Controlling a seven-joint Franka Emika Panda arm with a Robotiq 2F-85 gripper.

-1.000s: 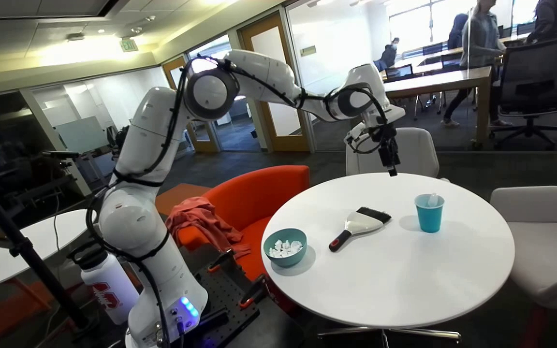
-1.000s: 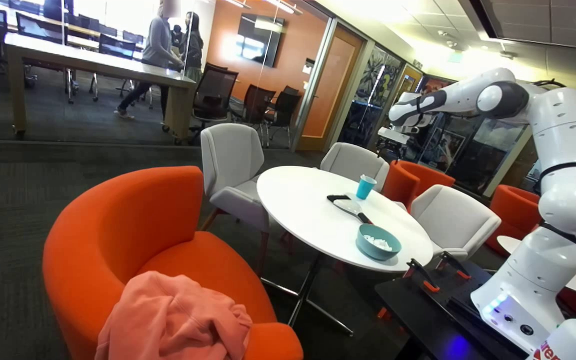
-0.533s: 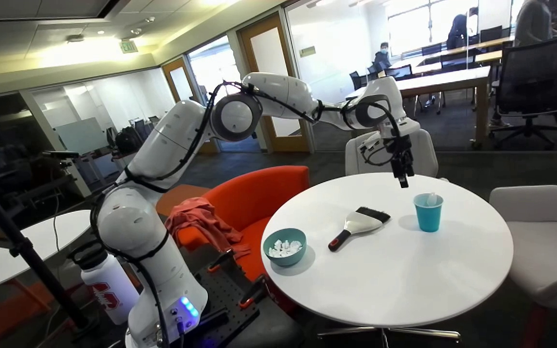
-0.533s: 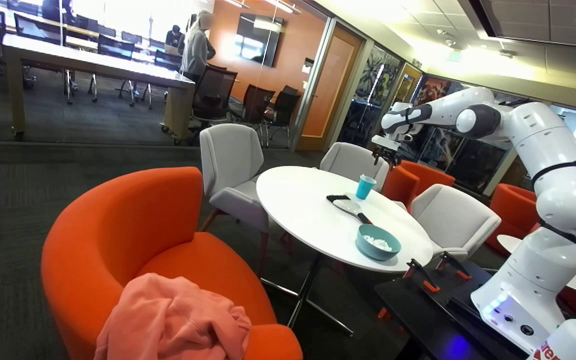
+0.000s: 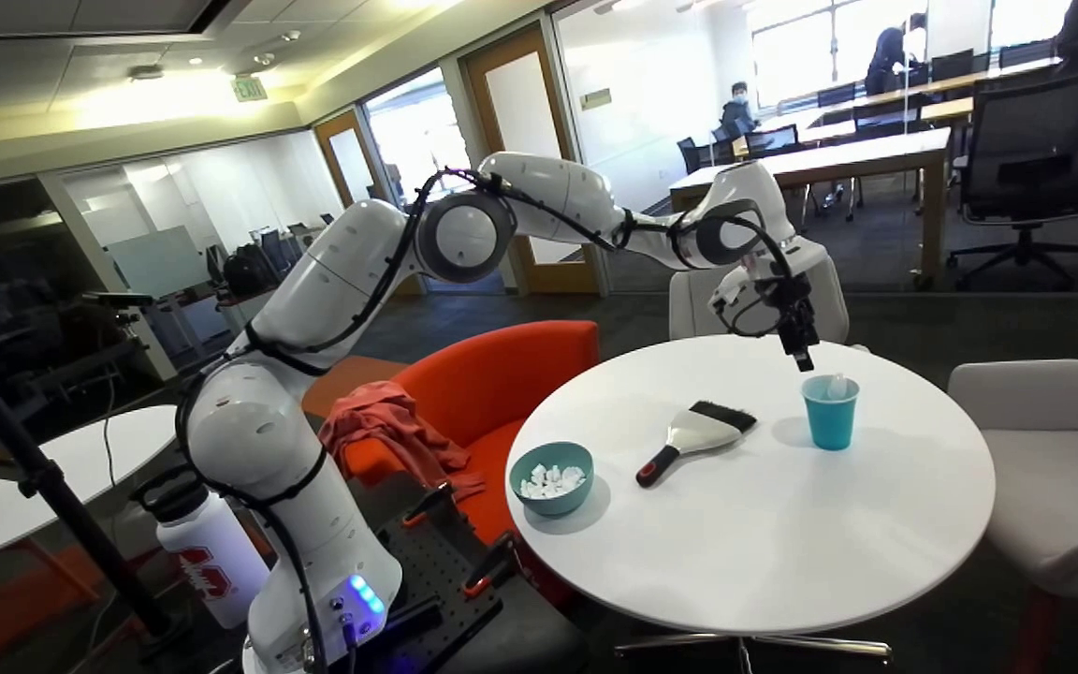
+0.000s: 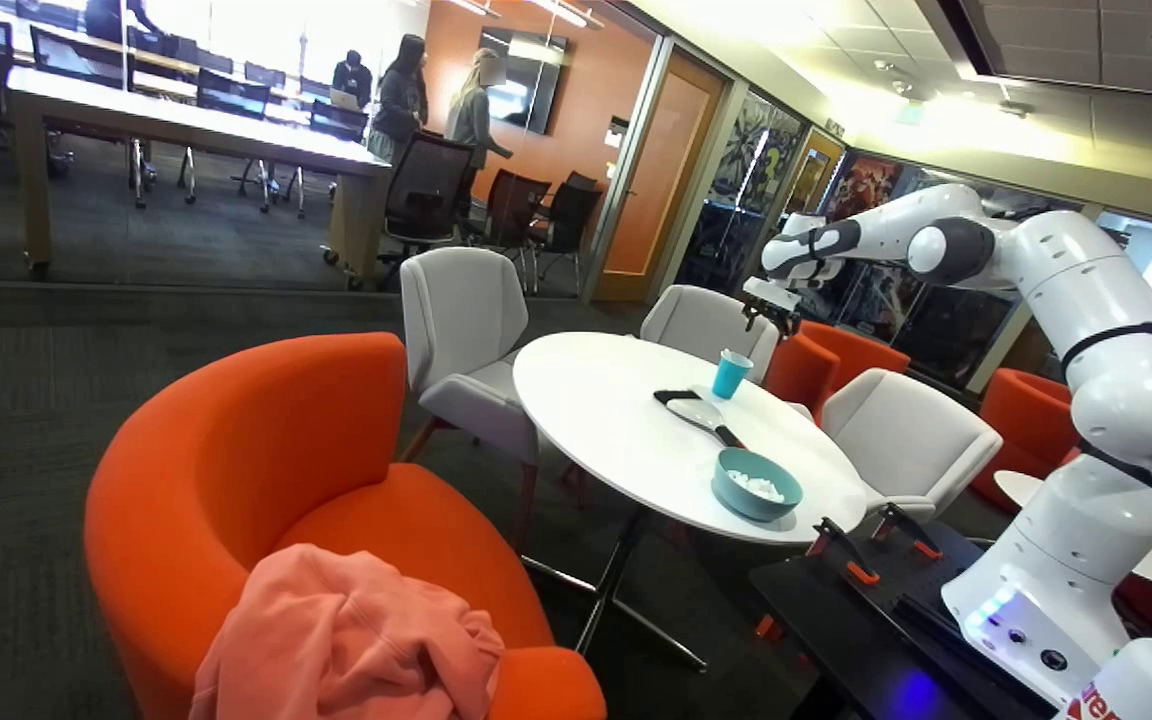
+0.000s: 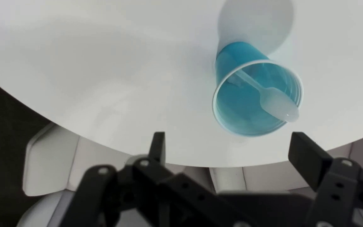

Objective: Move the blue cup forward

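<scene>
The blue cup (image 5: 831, 423) stands upright on the round white table (image 5: 745, 571), near the edge far from my base. It also shows in an exterior view (image 6: 731, 377) and in the wrist view (image 7: 241, 107), where I look down into it. A translucent spoon (image 7: 277, 104) leans inside it, its tip over the rim. My gripper (image 5: 803, 363) hangs above the table, a little higher than the cup and apart from it; it also shows in an exterior view (image 6: 772, 322). In the wrist view the gripper (image 7: 228, 146) has its fingers wide apart with nothing between them.
A wider teal bowl (image 5: 548, 505) with white contents stands near the table edge closest to my base. A white brush with black bristles and a dark handle (image 5: 698, 433) lies between bowl and cup. Grey chairs (image 5: 1054, 412) and an orange chair (image 5: 511, 374) surround the table.
My gripper has come down and moved across the table closer to the cup. The cup, brush and bowl have not moved. People behind the glass have walked.
</scene>
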